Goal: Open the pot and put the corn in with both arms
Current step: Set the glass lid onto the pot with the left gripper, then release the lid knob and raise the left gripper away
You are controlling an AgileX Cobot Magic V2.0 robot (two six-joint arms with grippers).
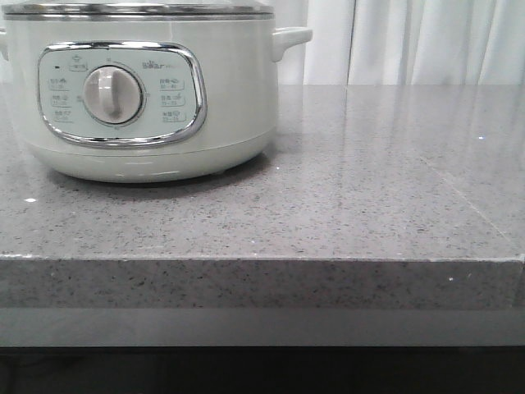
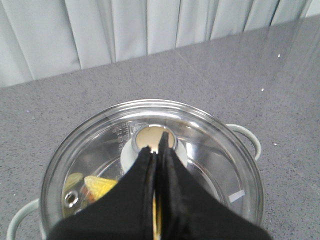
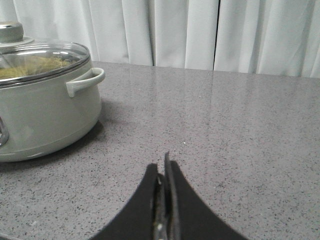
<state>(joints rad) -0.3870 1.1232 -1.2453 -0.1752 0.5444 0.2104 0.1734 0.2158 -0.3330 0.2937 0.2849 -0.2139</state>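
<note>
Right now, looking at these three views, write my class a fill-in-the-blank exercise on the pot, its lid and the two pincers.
1. The glass lid lies ____ the pot.
2. Yellow corn shows through the lid, ____ the pot.
3. The left pincer hangs above the lid's ____.
4. The right pincer is shut and holds ____.

Missing words: on; inside; knob; nothing

We find the pot (image 1: 139, 90) at the counter's (image 1: 369, 205) far left, curtain (image 1: 410, 41) behind it. Its lid (image 2: 150, 165) sits on, the corn (image 2: 100, 187) inside beneath. Our left gripper (image 2: 156, 147) is above the lid knob (image 2: 152, 142); the right gripper (image 3: 163, 167) lies right of the pot.
</note>
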